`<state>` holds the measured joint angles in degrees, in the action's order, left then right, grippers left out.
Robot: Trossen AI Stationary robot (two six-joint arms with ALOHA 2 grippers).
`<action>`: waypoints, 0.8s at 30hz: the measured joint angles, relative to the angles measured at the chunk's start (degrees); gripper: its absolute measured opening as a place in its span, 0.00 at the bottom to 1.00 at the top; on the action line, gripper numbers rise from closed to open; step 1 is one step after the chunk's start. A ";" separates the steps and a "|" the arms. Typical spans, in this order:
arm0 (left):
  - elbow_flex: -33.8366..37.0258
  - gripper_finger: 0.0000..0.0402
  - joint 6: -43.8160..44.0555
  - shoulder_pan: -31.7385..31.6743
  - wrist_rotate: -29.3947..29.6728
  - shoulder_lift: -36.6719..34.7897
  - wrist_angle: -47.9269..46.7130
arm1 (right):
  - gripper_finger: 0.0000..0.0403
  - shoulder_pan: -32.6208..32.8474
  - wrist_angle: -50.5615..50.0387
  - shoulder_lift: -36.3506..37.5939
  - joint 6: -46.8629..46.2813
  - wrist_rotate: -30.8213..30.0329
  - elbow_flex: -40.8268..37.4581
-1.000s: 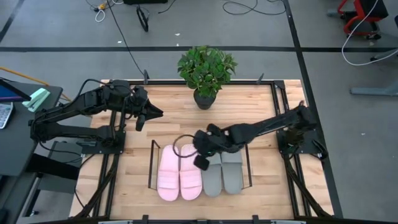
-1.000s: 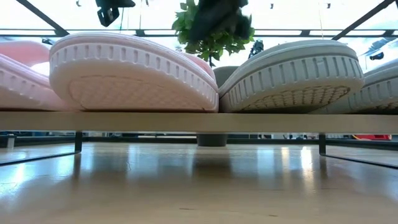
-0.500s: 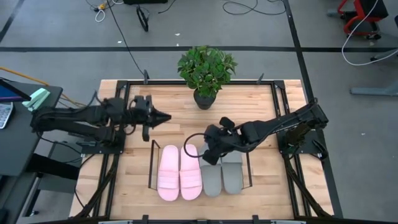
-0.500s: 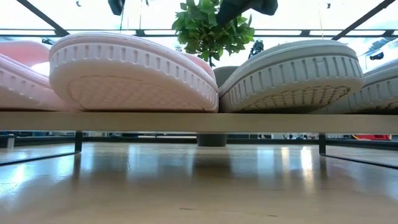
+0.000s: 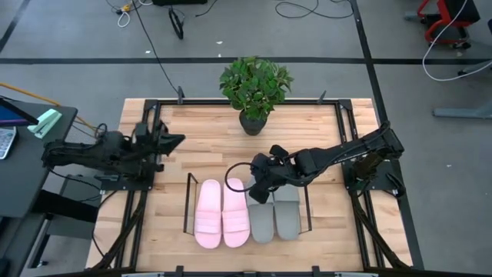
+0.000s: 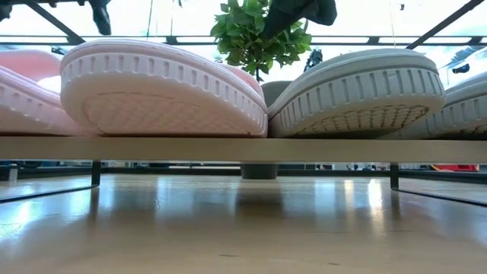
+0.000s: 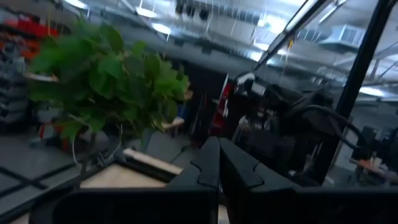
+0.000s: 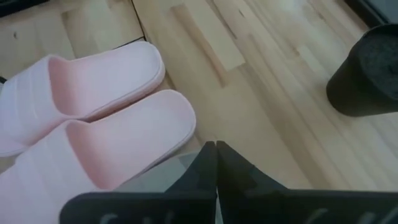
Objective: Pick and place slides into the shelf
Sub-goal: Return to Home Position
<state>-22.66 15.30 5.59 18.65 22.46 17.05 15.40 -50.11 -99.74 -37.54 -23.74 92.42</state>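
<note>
Your left gripper (image 5: 175, 139) has pulled back to the light wooden counter's (image 5: 207, 146) left edge, fingers pressed together, empty. The right gripper (image 5: 256, 187), equally closed and empty, hangs above the thin black wire shelf (image 5: 187, 201), which holds the pale pink foam slides (image 5: 222, 213) and the grey foam slides (image 5: 276, 217).

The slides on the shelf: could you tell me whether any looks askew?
Nothing stands out. The pink slides and grey slides lie side by side, parallel, on the shelf. The right gripper hovers shut above their far ends; the left gripper, shut, is off left.
</note>
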 joint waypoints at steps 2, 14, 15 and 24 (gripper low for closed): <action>1.95 0.04 -0.84 0.03 0.46 -3.58 0.02 | 0.00 -0.06 0.00 0.00 0.05 0.78 0.00; 12.01 0.02 -4.63 0.00 1.77 -18.13 -0.16 | 0.00 -1.34 0.02 0.00 0.00 3.72 0.00; 12.83 0.02 -4.66 -0.01 1.76 -18.58 -0.15 | 0.00 -1.45 0.01 0.00 -0.22 4.02 0.00; 16.48 0.01 -5.91 -0.01 1.73 -19.63 0.53 | 0.00 -2.30 0.00 0.00 -1.23 6.01 0.00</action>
<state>-6.18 9.39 5.58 20.38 2.83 17.58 13.10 -50.11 -99.74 -38.77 -17.73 92.42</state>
